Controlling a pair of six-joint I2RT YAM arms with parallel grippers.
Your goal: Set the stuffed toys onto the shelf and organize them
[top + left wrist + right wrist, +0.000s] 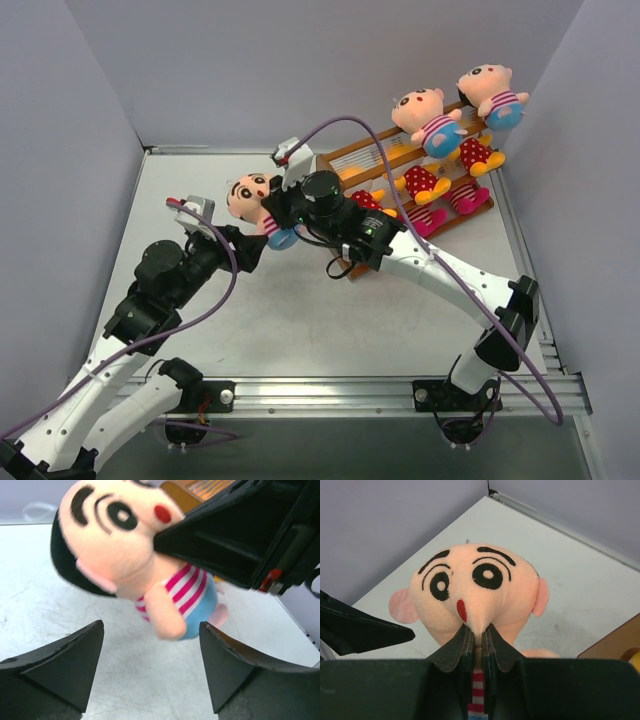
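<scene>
Handoff step — right gripper (pixel 477 635) pinching boy doll (pixel 475 595) by chin, left gripper (pixel 151 635) spread wide; next, carry to shelf (pixel 350 155) — prob its bare end.

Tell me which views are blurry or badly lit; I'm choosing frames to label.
Top external: sharp, evenly lit, soft shadows only. Left wrist: the boy doll is slightly blurred. Right wrist: its face is crisp, but the right gripper pinching it is dark, nearly featureless.

No readable txt, labels or nos. anywhere.
</scene>
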